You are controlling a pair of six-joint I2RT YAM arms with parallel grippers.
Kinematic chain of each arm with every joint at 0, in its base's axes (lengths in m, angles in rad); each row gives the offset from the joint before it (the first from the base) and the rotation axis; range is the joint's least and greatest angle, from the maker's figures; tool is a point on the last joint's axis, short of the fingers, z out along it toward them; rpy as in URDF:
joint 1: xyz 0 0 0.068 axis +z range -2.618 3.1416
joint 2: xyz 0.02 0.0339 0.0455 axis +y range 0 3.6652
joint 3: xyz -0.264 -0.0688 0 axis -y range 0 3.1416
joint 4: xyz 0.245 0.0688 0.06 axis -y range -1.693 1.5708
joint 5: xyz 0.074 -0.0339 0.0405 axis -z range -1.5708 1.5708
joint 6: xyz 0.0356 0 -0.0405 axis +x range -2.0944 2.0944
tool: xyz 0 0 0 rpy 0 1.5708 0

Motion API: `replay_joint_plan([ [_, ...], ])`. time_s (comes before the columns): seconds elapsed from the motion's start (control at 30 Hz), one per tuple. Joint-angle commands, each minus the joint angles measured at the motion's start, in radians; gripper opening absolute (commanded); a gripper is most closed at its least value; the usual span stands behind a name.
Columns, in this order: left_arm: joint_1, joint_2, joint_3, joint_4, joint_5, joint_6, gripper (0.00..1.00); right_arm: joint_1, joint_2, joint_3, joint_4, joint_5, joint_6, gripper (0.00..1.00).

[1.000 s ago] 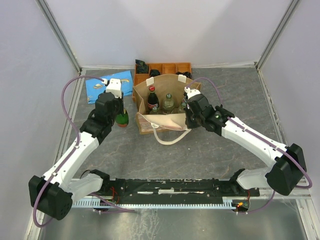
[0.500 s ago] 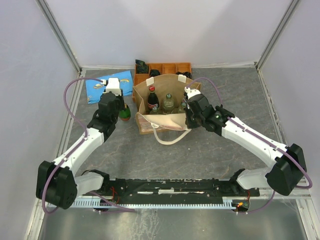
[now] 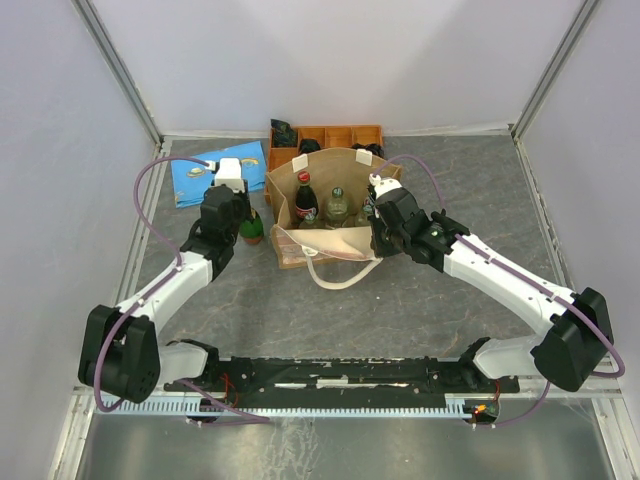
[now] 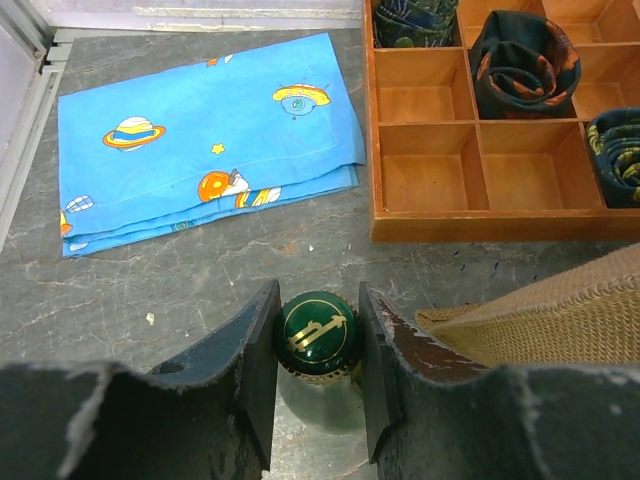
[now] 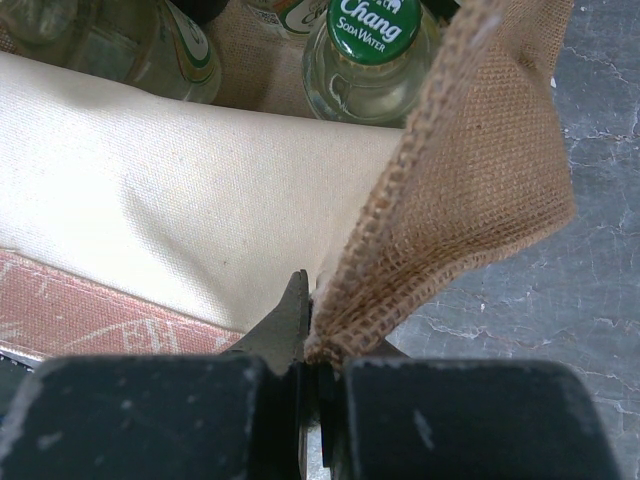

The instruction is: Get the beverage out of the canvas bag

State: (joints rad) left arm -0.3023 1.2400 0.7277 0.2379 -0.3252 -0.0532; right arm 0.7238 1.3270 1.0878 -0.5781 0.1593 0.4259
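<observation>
The green-capped bottle (image 4: 317, 335) is clamped at its neck between the 2 fingers of the left gripper (image 4: 317, 300) and held upright just left of the canvas bag (image 3: 325, 243), outside it. The bag's near right edge is pinched by the fully closed right gripper (image 5: 308, 330). A red-capped bottle (image 3: 305, 199) is seen inside the bag.

Tan bag (image 4: 560, 320) — blue planet-print cloth (image 4: 200, 140), orange tray (image 4: 500, 226), green btl (image 4: 317, 331).

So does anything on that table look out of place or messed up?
Nothing spilled or broken. The canvas bag looks skewed: the right gripper pinches its burlap corner, folding the rim. One green-capped bottle is outside it, gripped by the left gripper.
</observation>
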Motion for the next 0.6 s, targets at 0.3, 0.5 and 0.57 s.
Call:
replay_joint_plan([
  [0.3,0.005,-0.009,0.041,0.151,0.011,-0.009,0.60,0.005,-0.017,0.020,0.049,-0.019,0.001,0.00],
  [0.5,0.004,-0.028,0.051,0.135,0.011,-0.007,0.68,0.005,-0.019,0.020,0.047,-0.022,0.000,0.00],
  [0.57,0.004,-0.046,0.059,0.131,0.011,-0.002,0.69,0.006,-0.024,0.020,0.046,-0.027,-0.001,0.00],
])
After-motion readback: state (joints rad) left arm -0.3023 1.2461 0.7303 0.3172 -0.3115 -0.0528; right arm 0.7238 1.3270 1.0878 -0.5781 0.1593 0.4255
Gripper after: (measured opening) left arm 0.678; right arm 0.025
